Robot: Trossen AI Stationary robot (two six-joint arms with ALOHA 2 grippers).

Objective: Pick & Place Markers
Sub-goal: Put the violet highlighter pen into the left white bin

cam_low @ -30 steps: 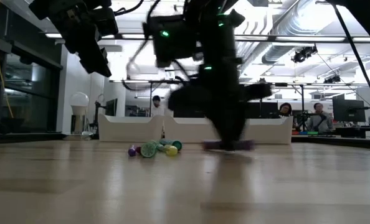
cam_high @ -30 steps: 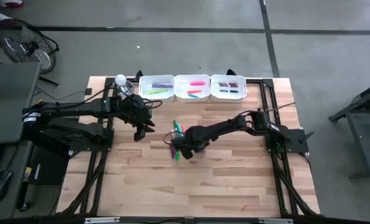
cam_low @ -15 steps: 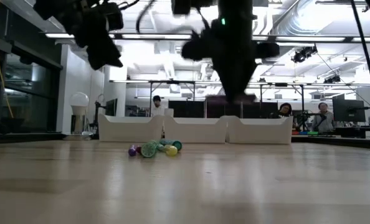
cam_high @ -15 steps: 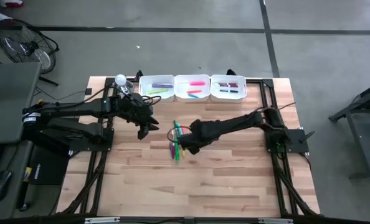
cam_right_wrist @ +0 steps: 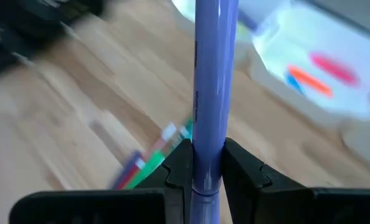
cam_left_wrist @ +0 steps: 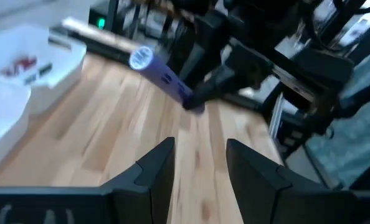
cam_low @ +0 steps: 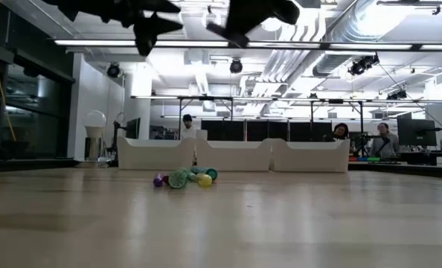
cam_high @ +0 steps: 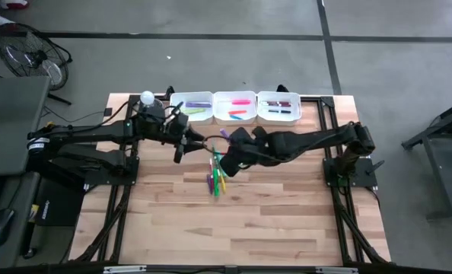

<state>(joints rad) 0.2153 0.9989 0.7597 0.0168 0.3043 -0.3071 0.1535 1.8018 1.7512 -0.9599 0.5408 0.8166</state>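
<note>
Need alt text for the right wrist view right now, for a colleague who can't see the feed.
The right end effector is shut on a purple marker, which stands out past the fingers over the wooden table. Beyond it lies a blurred cluster of loose markers, and white trays hold an orange and a pink marker.

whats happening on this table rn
The right gripper is shut on a purple marker, held up off the table between the loose pile of markers and the three white trays at the far edge. The left gripper hangs close by, open and empty. Each tray already holds a few markers.
</note>
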